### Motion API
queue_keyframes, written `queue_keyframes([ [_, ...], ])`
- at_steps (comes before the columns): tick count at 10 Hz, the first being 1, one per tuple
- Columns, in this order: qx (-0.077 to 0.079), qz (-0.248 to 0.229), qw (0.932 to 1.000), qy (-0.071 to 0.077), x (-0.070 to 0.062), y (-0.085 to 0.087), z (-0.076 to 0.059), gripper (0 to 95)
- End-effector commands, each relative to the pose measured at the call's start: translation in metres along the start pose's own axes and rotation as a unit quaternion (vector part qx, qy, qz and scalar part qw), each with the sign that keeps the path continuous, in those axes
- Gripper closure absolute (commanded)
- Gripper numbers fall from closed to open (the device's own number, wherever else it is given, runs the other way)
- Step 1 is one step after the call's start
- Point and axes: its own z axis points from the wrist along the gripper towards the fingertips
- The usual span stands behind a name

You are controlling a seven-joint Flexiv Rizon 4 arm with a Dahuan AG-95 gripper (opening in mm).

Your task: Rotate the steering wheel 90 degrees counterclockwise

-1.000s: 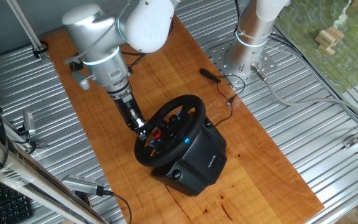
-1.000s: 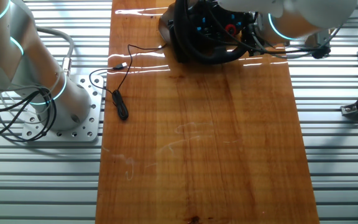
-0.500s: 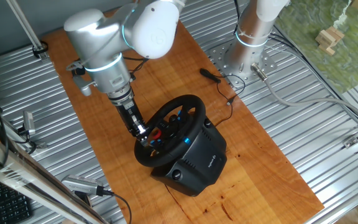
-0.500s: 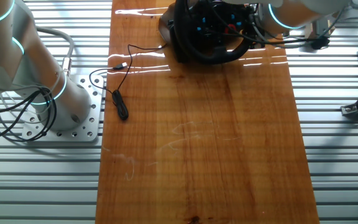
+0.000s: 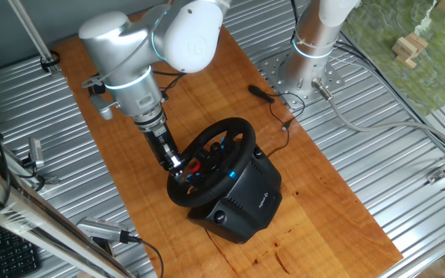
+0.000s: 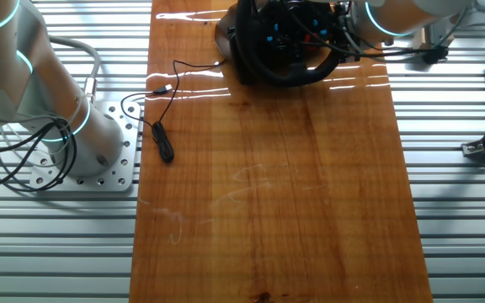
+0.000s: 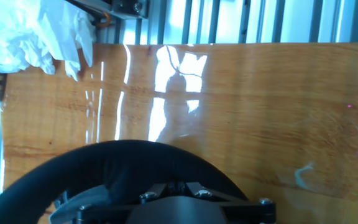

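Note:
The black steering wheel (image 5: 236, 125) stands tilted on its boxy black base (image 5: 247, 199) near the middle of the wooden board. Small red and blue lit buttons show at the hub. My gripper (image 5: 178, 168) is at the rim's lower left part and looks shut on the rim. In the other fixed view the wheel (image 6: 281, 78) is at the top edge, with my gripper (image 6: 337, 35) at its right side. In the hand view the thick rim (image 7: 124, 163) arches right in front of the camera. The fingertips are hidden behind it.
The wooden board (image 6: 268, 194) lies on a slatted metal table. A black cable with a plug (image 5: 263, 93) lies by the arm's mount plate (image 5: 300, 73); it also shows in the other fixed view (image 6: 163, 145). White crumpled plastic (image 7: 33, 31) lies beyond the board's edge.
The arm's upper links shifted slightly between one second and half a second ago. Since then nothing has visibly moved. The wheel looks much the same.

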Motion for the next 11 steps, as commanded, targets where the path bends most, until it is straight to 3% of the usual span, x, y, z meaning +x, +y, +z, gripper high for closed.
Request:
queue_keyframes([
  [1, -0.001, 0.001, 1.0000, 0.001, -0.0017, 0.0028, 0.0006, 95.0],
  [11, -0.008, 0.007, 0.9999, -0.003, -0.0043, 0.0112, -0.0013, 95.0],
])
